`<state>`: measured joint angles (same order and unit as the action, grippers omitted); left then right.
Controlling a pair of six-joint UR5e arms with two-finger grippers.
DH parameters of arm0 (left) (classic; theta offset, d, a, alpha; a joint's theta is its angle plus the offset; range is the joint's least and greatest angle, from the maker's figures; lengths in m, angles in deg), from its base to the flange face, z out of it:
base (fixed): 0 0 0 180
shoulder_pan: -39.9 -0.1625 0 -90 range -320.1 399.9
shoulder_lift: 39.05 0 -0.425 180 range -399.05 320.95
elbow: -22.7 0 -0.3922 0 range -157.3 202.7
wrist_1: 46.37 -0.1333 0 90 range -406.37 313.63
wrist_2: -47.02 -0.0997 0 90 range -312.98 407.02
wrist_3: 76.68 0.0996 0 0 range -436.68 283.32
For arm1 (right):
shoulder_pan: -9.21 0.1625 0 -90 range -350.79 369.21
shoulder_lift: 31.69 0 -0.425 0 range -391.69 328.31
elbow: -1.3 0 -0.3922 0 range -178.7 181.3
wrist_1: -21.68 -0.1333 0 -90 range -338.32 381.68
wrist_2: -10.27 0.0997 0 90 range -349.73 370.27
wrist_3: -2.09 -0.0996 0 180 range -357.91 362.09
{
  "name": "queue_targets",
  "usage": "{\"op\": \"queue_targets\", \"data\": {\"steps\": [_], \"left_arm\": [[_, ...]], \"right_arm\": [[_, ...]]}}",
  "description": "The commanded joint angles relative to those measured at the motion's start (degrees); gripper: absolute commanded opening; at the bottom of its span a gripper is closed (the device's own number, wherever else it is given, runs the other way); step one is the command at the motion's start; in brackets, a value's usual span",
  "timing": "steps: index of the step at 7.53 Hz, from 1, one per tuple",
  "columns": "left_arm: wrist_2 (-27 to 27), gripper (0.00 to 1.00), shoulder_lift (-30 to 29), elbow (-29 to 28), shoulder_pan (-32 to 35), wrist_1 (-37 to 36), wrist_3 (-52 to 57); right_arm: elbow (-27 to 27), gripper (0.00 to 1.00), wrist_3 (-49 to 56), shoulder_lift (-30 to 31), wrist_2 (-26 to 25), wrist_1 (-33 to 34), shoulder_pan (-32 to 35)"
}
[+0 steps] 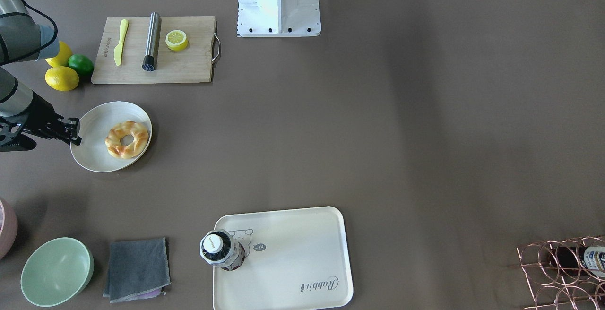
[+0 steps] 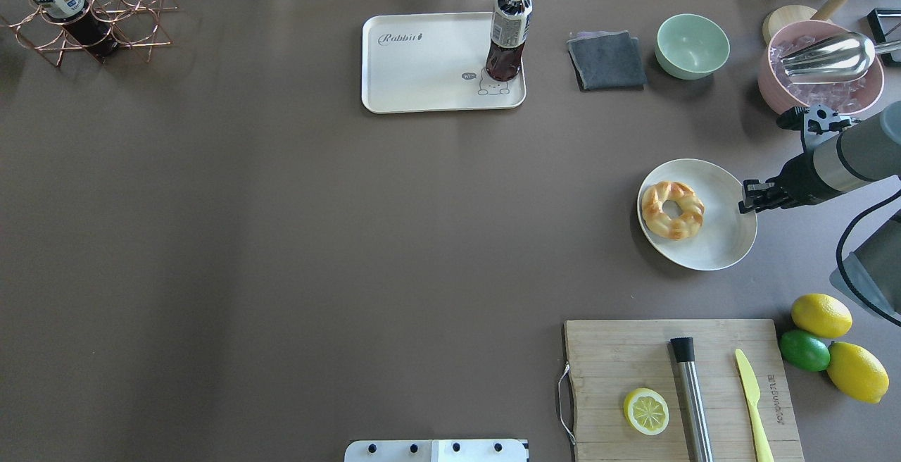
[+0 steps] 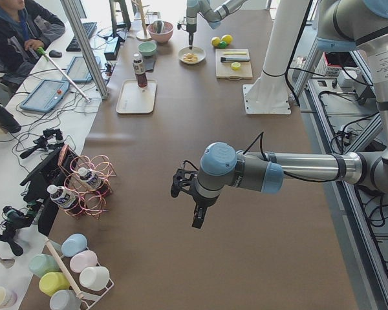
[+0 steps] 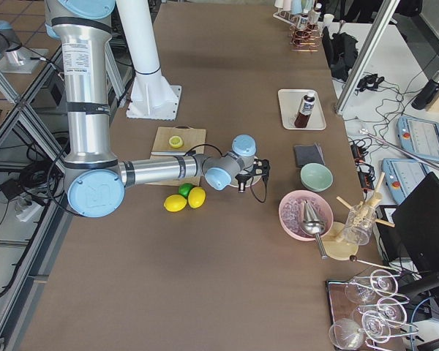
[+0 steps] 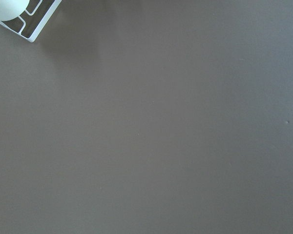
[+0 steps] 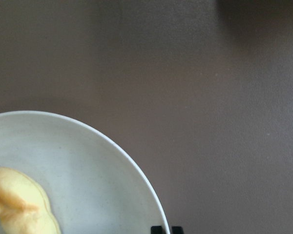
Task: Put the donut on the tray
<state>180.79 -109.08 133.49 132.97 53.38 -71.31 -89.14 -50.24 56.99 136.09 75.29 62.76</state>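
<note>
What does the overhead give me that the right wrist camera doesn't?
Only overhead: the tray, far from the plate, with a bottle standing on one corner, and the whole donut. Only wrist: nothing new, just a close-up of the plate's rim. Both: plate, part of the donut, right tool at the rim.

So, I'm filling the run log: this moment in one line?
donut on round plate | tray holds a bottle | right gripper partly open, by plate rim | left gripper over table, state unclear
</note>
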Motion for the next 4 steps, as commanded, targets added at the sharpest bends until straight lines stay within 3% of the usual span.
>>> {"op": "queue_targets", "data": {"steps": [1,4], "left_arm": [[0.00,0.97,-0.11,0.04,0.00,0.01,0.08],[0.09,0.97,-0.55,0.38,-0.09,0.36,0.70]], "right_arm": [[-1.39,0.00,-0.31,-0.26,0.39,-0.08,-0.02],[-6.30,0.00,-10.46,-7.45,4.25,0.71,-0.11]]}}
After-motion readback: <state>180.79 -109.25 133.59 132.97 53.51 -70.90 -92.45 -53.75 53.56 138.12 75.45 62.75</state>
